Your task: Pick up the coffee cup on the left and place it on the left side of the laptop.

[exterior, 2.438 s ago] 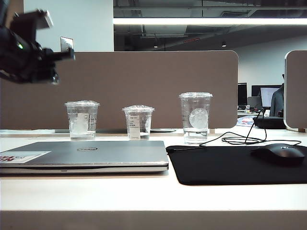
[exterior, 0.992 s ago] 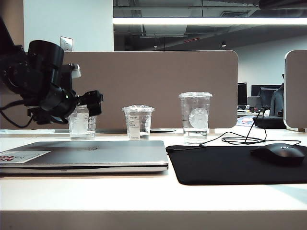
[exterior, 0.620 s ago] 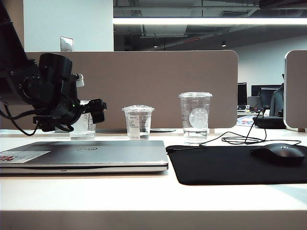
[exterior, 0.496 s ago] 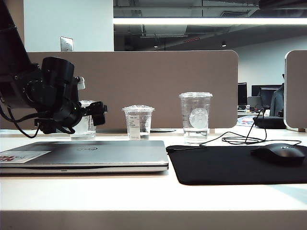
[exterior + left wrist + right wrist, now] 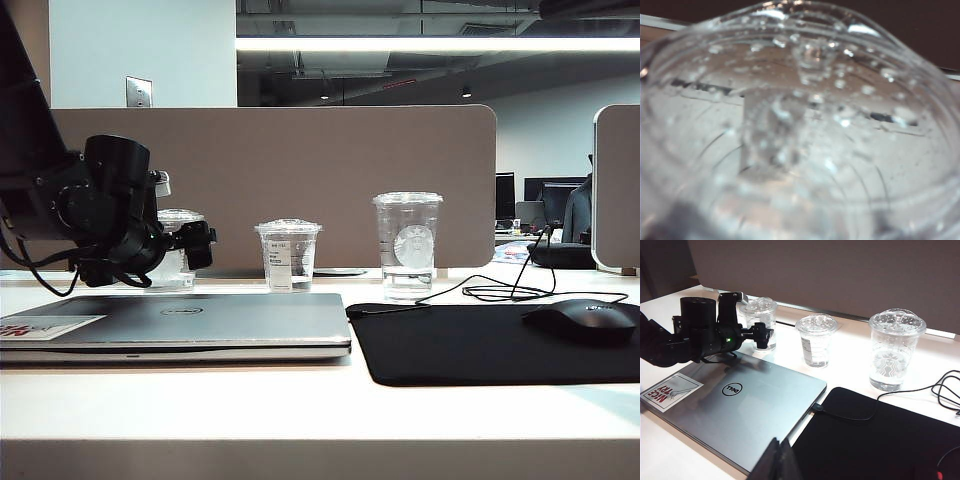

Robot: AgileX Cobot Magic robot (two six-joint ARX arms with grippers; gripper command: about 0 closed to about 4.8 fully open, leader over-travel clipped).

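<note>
The coffee cup, standing behind the laptop, is flanked by the wide-spread fingers of the L gripper, contact unclear; R gripper, above laptop's near edge, appears closed.

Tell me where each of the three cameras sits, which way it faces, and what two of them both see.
Exterior view: low at the desk's front edge, facing the partition; shows the left gripper at the coffee cup, beyond the laptop.
Left wrist view: on the left arm, pressed up to the coffee cup's domed lid; gripper fingers visible as dark blurs at the bottom corners.
Right wrist view: raised on the right arm, looking down across the desk; the right gripper shows at the edge, jaws together.
Shared: exterior and right wrist views both show laptop, three cups and left gripper.
</note>
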